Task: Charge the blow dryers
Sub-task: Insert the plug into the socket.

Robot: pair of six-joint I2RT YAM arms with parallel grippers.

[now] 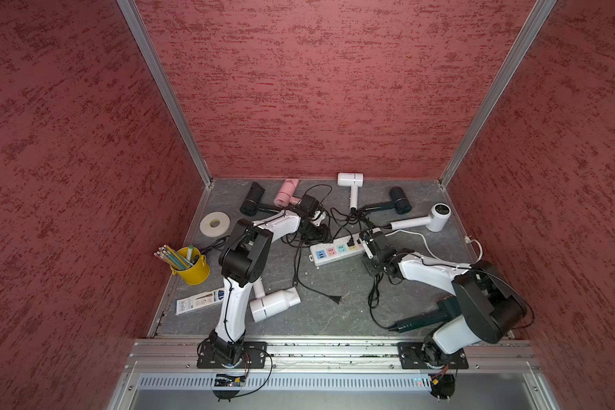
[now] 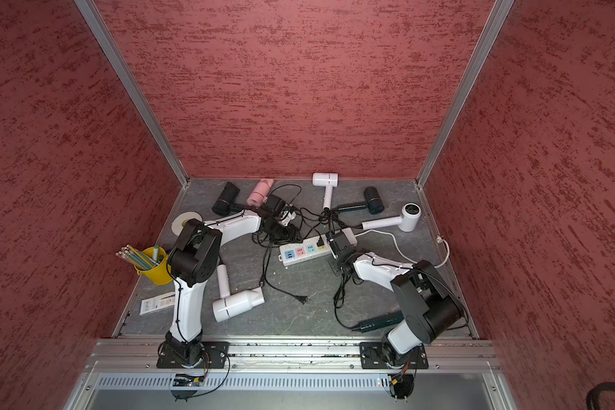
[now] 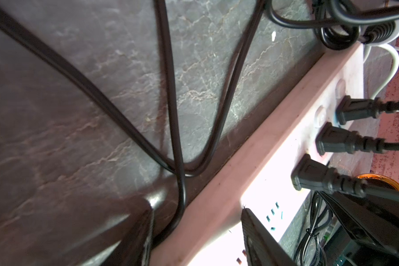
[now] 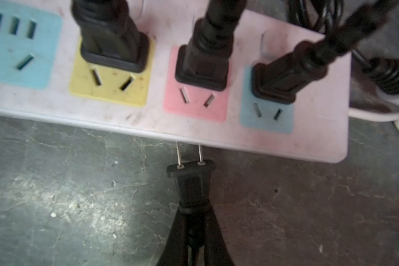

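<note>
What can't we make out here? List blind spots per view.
- Dark green blow dryer: head hidden under the right arm, both top views.
- Black two-prong plug in the right gripper: its cord, from the dark green blow dryer, vanishes under the gripper, top views.
- Left gripper: jaws lost against the tangled black cords, top views.
- Flat white printed box: text too small; left arm covers one end, top views.

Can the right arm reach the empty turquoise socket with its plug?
Probably yes. The right pincer, shut on a plug, hangs right beside the power strip. The turquoise socket is empty and uncovered, just past the filled yellow socket.
</note>
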